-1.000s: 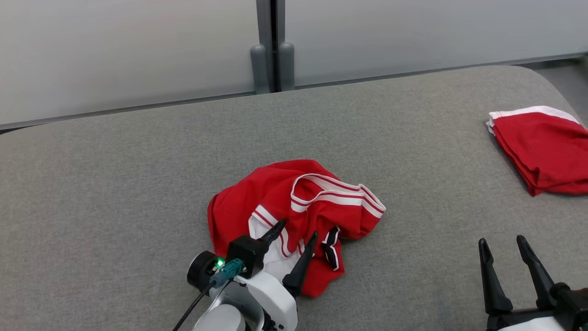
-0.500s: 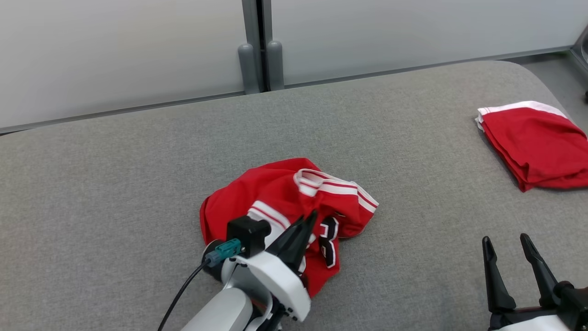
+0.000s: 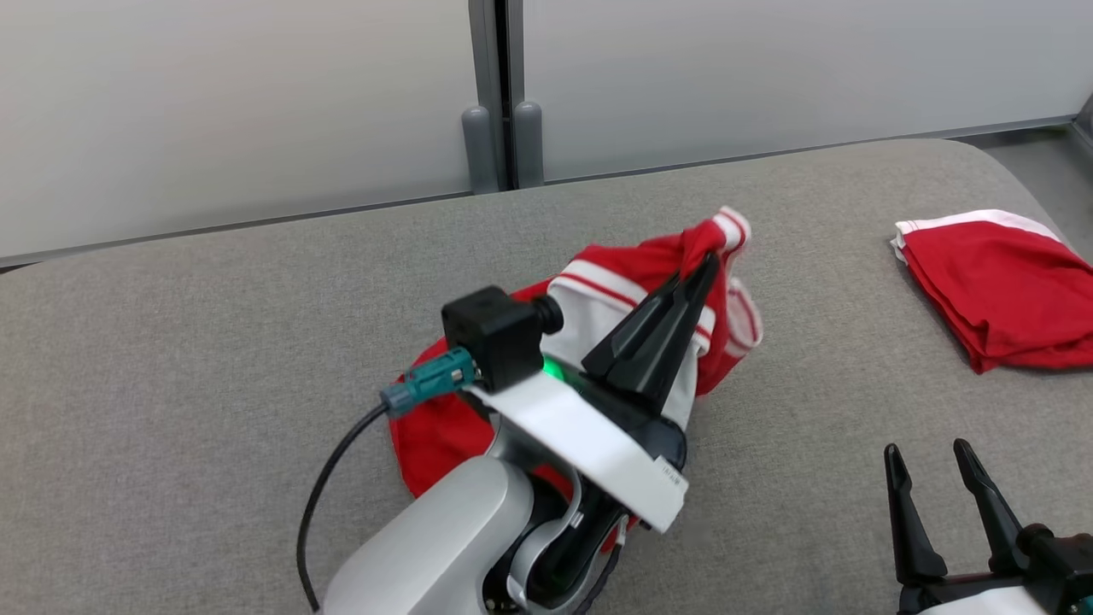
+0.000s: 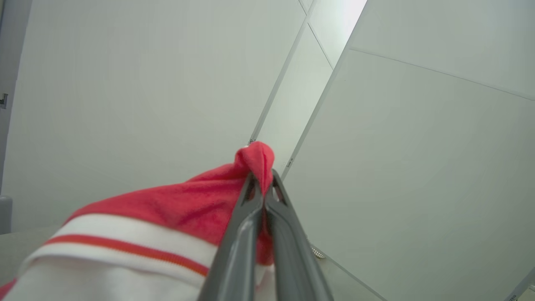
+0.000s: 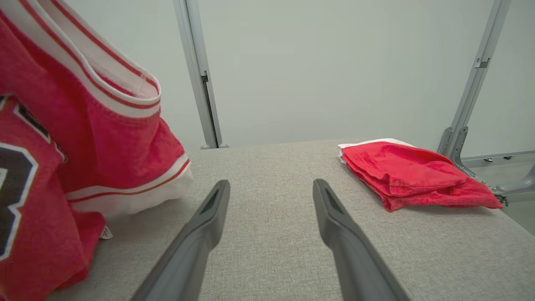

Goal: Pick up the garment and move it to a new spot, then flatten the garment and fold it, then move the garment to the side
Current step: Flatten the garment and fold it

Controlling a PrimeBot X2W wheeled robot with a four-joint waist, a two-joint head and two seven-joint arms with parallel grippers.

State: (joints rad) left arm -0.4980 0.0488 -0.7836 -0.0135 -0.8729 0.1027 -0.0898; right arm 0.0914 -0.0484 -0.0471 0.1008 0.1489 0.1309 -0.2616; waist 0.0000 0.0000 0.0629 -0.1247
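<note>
My left pincer [image 3: 705,266] clamped on a raised fold of the red garment [image 3: 628,260], lower cloth on the grey table [image 3: 213,342], my right pincer [image 3: 928,457] wide, empty

A grey fabric-covered table [image 3: 171,342] stands before pale wall panels [image 3: 213,102] split by a grey post [image 3: 493,85]

Garment [image 3: 623,260] hangs centre, folded red cloth [image 3: 999,282] far right; table [image 3: 188,359] left free.
</note>
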